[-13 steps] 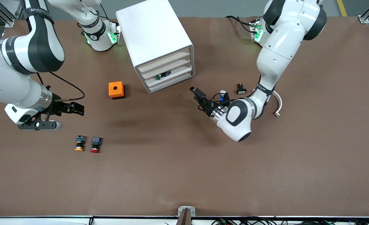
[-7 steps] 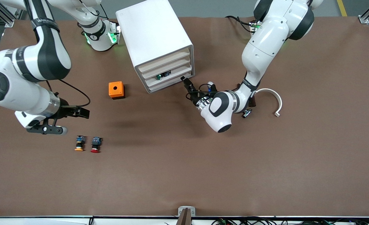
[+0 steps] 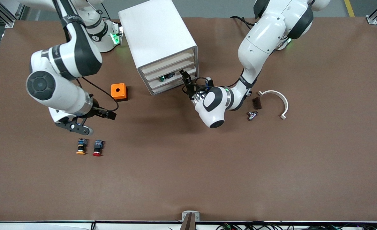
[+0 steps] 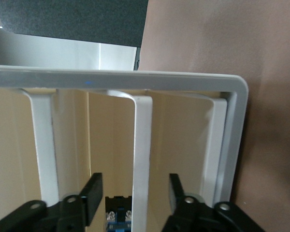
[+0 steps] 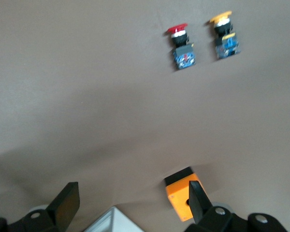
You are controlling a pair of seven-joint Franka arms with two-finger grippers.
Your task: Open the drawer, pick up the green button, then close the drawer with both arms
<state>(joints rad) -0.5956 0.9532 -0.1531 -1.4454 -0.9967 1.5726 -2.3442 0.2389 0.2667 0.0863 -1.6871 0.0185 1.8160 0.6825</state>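
At upper centre, the left gripper (image 3: 185, 77) straddled the shallow white drawer's (image 3: 174, 77) lip, jaws half-spread — small green-capped button (image 3: 162, 78) inside. At mid-left, the right gripper (image 3: 107, 114) hovered, jaws wide.

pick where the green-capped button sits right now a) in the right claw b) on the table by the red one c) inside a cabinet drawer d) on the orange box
c: the green-capped button lies in a drawer of the white cabinet, with the left claw at the drawer front.
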